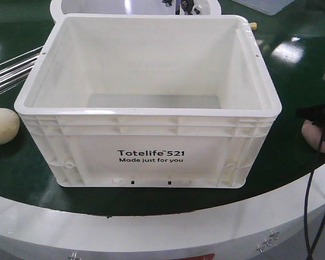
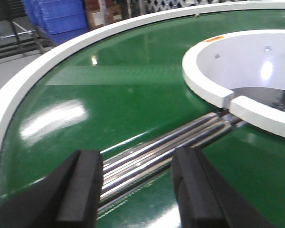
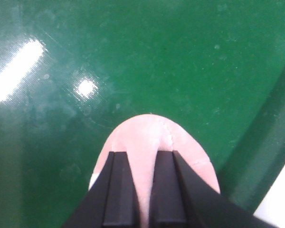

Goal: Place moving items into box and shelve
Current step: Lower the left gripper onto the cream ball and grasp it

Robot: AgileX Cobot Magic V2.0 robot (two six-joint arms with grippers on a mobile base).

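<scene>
The box, a large white crate printed "Totelife 521", stands empty and upright on the green round table. Left of it on the table lies a pale cream moving item. At the front view's right edge, beside the box, sits the pinkish moving item with my right gripper on it. The right wrist view shows that gripper shut on the pink lump, a ridge of it squeezed between the fingers. My left gripper hangs open over the table, holding nothing.
Shiny metal rods cross the green surface left of the box. A white inner ring stands behind the box. The table has a white outer rim. Black cables hang at the right. Blue bins stand off the table.
</scene>
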